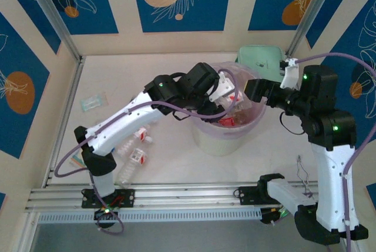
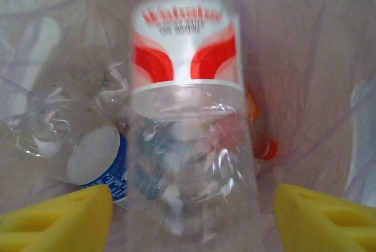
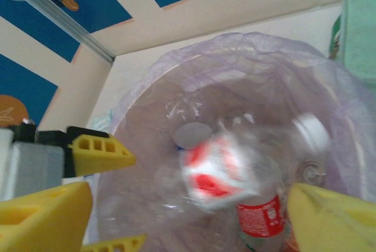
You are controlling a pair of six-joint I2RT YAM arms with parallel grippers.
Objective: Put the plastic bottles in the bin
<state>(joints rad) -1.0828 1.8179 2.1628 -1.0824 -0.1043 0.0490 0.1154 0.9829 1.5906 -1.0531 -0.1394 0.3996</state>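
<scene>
1. The left gripper (image 1: 226,92) hangs over the bin (image 1: 214,143), with its yellow fingers (image 2: 59,219) spread wide apart.
2. A red-and-white bottle (image 2: 185,58) sits between those fingers. There is a gap on each side, so neither finger touches it. The bottle is blurred, and its near end is cut off at the bottom of the left wrist view.
3. From the right wrist the same bottle (image 3: 216,171) is only a smear inside the mouth of the bin. Which way it is turned cannot be told.
4. The right gripper (image 1: 251,92) is at the bin's right rim. Its fingers (image 3: 41,219) are wide apart with nothing held between them. From above, they are hard to pick out against the lilac liner.
5. Other bottles lie at the bottom of the bin:
   - A blue-labelled bottle (image 2: 100,161) is half hidden behind the blurred one.
   - A crumpled clear bottle (image 2: 41,124) is hard to trace against the liner.
   - A red cap (image 2: 269,148) shows, but its bottle is hidden.
   - A red-labelled bottle (image 3: 258,218) is cut off by the lower edge of the right wrist view.
6. On the table (image 1: 176,164), a loose bottle (image 1: 131,161) lies just beside the left arm. A second loose bottle (image 1: 141,136) is partly covered by that arm.
7. A green case (image 1: 261,58) stands behind the bin, partly hidden by the right arm. A flat packet (image 1: 94,102) lies well apart to the left.
</scene>
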